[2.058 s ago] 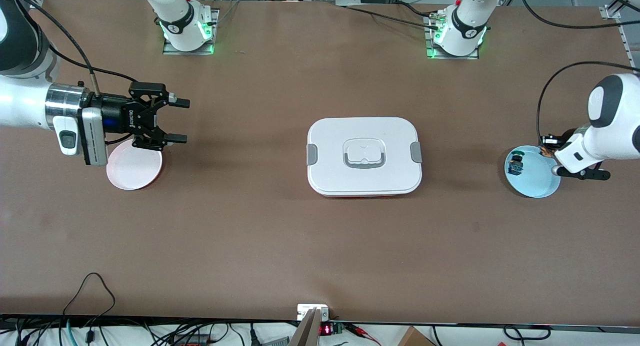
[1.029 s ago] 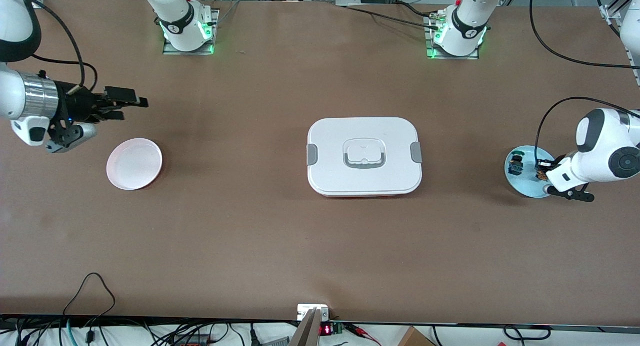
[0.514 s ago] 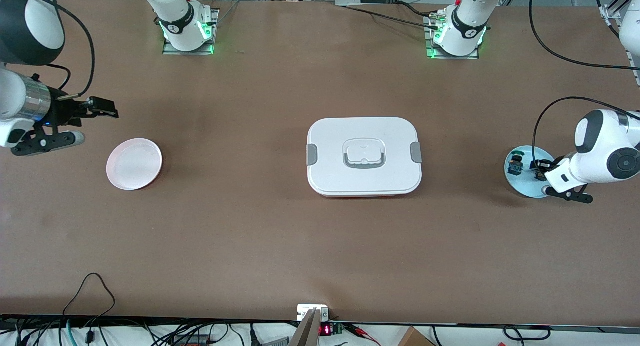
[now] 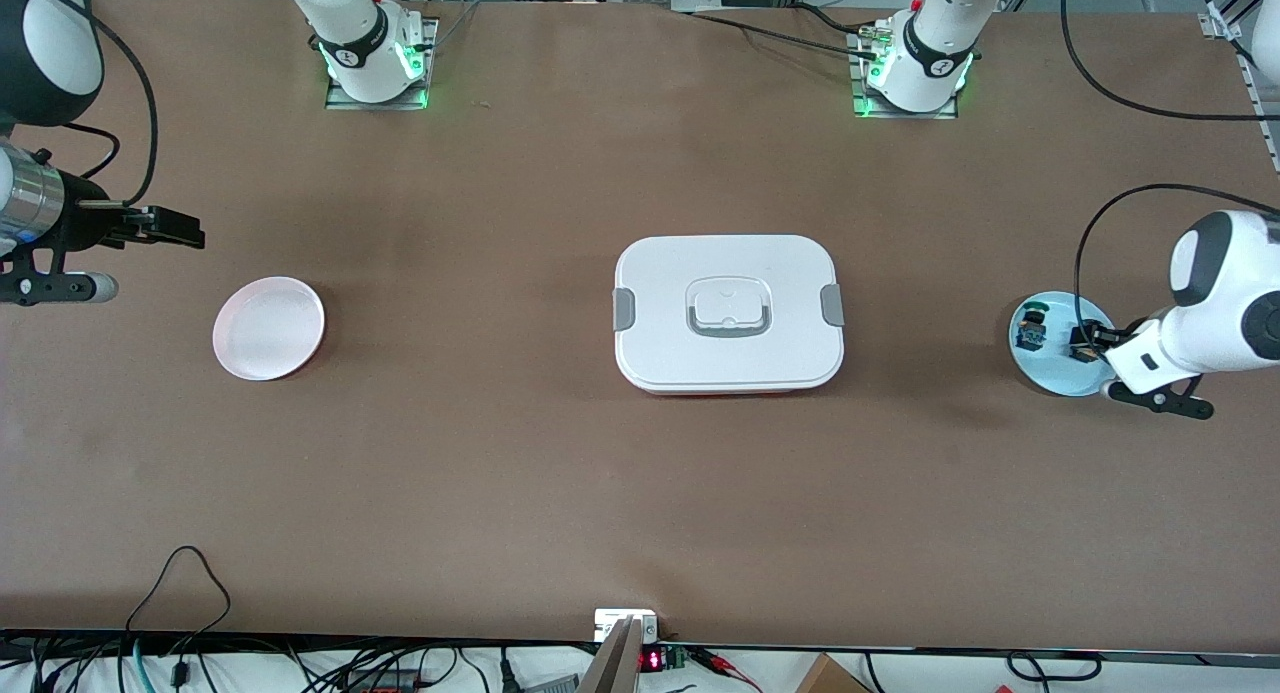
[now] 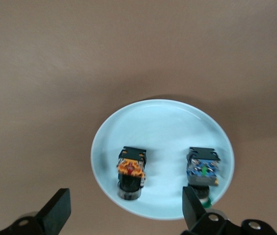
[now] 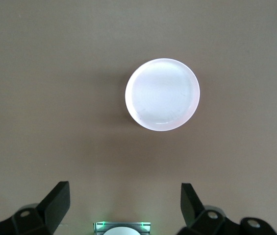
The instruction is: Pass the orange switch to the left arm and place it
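Two small switches lie on the light blue plate (image 5: 163, 132) at the left arm's end of the table (image 4: 560, 473), and yours is the orange switch (image 5: 130, 173), tipped on its side with its long axis flat on the plate. You can see its round black-ringed face pointing toward the plate's rim and the left gripper (image 5: 123, 215), while its square black end points toward the plate's middle. Just beside it, apart and lying roughly parallel, is the blue-green switch (image 5: 203, 169). Your left gripper hangs low over the plate's edge, jaws spread wide and holding nothing, one finger (image 5: 55, 211) off the plate and the other finger (image 5: 193, 208) near the blue-green switch. Your right gripper (image 4: 150, 231) waits over bare table at the right arm's end, near the pink plate (image 4: 268, 329), which holds nothing; its jaws are also released wide. Between both plates, the white box (image 4: 728, 313) sits mid-table with its lid on.
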Controlling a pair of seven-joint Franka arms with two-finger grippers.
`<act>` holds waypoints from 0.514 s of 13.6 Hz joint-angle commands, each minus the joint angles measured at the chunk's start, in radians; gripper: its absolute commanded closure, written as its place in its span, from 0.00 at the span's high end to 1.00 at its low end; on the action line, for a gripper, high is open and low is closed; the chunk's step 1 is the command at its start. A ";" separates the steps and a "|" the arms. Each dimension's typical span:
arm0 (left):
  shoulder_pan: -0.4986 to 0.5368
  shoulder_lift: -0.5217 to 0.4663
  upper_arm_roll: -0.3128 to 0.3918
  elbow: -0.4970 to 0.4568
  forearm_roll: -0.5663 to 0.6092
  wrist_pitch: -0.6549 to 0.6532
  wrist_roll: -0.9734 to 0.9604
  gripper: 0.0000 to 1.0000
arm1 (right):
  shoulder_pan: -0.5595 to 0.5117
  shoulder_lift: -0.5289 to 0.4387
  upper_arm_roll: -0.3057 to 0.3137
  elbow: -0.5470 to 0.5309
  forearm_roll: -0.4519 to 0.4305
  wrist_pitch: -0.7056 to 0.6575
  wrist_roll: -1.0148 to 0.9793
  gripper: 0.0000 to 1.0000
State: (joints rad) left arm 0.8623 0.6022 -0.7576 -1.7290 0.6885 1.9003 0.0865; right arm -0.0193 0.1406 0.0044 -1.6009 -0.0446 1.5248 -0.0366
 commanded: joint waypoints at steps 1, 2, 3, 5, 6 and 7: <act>-0.006 -0.027 -0.048 0.107 -0.023 -0.119 0.015 1.00 | 0.016 -0.001 0.003 0.012 -0.017 0.000 0.024 1.00; -0.002 -0.028 -0.072 0.133 -0.026 -0.133 0.016 1.00 | 0.009 -0.001 0.002 0.007 -0.014 0.006 0.026 1.00; 0.007 -0.030 -0.116 0.153 -0.027 -0.161 0.015 1.00 | 0.003 -0.001 -0.004 -0.002 -0.009 0.032 0.024 1.00; 0.004 -0.030 -0.181 0.228 -0.029 -0.286 0.016 1.00 | -0.013 0.008 -0.004 0.004 -0.009 0.049 0.015 1.00; 0.000 -0.030 -0.225 0.261 -0.040 -0.355 0.012 1.00 | -0.013 0.010 -0.004 0.012 -0.008 0.046 0.009 1.00; -0.003 -0.029 -0.265 0.290 -0.043 -0.398 0.006 1.00 | -0.011 0.007 -0.004 0.022 -0.009 0.044 0.011 1.00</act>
State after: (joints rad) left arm 0.8621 0.5638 -0.9523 -1.5136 0.6702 1.6011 0.0865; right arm -0.0262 0.1487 -0.0054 -1.5976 -0.0450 1.5680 -0.0253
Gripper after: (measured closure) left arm 0.000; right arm 0.000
